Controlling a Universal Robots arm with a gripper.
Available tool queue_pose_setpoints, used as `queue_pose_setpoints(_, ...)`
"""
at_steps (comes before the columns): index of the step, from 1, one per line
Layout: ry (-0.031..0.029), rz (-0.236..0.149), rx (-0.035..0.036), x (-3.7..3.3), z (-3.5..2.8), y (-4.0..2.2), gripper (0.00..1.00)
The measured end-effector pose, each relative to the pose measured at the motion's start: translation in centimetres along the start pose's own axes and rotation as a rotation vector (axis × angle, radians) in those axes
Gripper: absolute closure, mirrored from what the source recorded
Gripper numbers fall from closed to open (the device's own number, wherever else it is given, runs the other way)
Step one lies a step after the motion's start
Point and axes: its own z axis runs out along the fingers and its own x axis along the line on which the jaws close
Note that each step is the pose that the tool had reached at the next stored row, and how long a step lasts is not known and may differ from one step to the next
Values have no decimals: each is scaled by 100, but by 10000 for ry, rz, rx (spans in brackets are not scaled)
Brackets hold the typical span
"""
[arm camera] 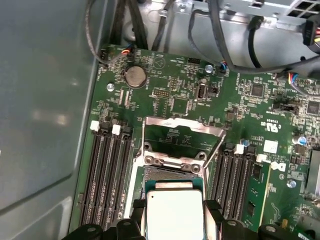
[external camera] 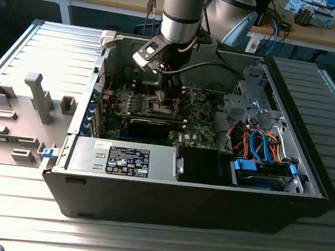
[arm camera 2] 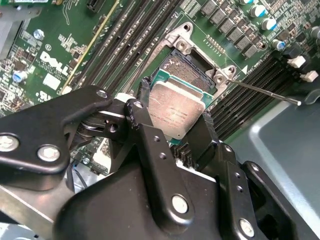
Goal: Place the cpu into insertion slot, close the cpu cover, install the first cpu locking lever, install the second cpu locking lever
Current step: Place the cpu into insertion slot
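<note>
Over insertion slot (arm camera 2: 192,62), cpu (arm camera 2: 176,106) in gripper (arm camera 2: 175,117)

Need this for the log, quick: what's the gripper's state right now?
Gripper: closed on the cpu, fingers on two opposite edges, over the open socket.

Silver-topped cpu (arm camera 2: 176,111) over socket (arm camera 2: 192,65), cpu cover (arm camera: 182,124) open
</note>
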Motion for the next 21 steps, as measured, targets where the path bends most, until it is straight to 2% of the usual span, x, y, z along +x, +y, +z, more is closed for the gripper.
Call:
queue_pose_setpoints(8, 1, 890, 10, 0, 23, 0, 45)
queue_pose_setpoints(21, 1, 910, 10, 1, 52, 0, 45)
